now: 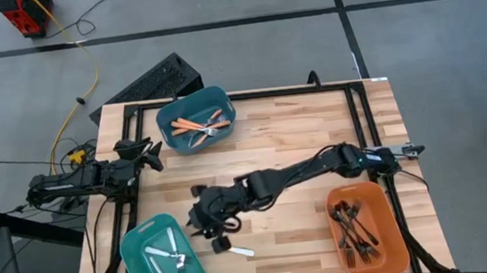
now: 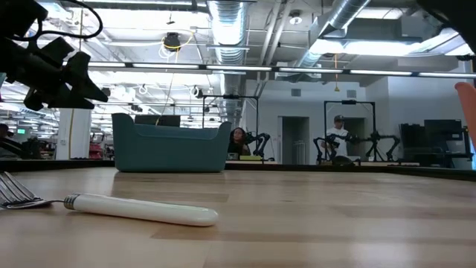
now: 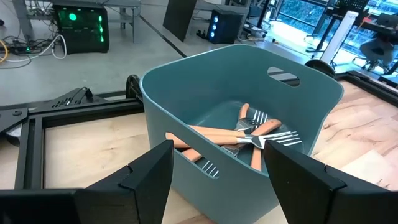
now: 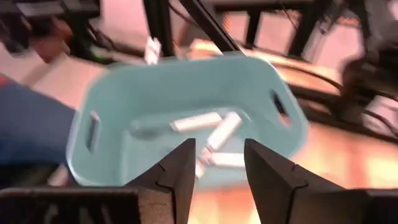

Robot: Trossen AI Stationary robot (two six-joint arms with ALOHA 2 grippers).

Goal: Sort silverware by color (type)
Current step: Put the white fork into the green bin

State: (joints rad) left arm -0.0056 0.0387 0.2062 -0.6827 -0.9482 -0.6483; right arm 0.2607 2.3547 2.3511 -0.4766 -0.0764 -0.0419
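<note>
A white-handled fork (image 1: 239, 250) with silver tines lies flat on the table near its near edge; the low view shows the fork (image 2: 141, 209) close up. My right gripper (image 1: 203, 214) reaches across the table and hovers, open and empty, just right of the light-teal bin (image 1: 137, 245) that holds white forks (image 4: 214, 134). My right gripper (image 4: 219, 149) looks down into that bin. My left gripper (image 3: 219, 149) waits open at the left edge, facing the dark-teal bin (image 3: 186, 130) of orange-handled forks (image 3: 217, 134).
An orange bin (image 1: 394, 234) with black forks (image 1: 353, 224) sits at the near right corner. The dark-teal bin (image 1: 170, 117) stands at the far edge, the light-teal one at the near left corner. A black frame (image 1: 367, 116) runs along the table's sides. Bare wood lies mid-table.
</note>
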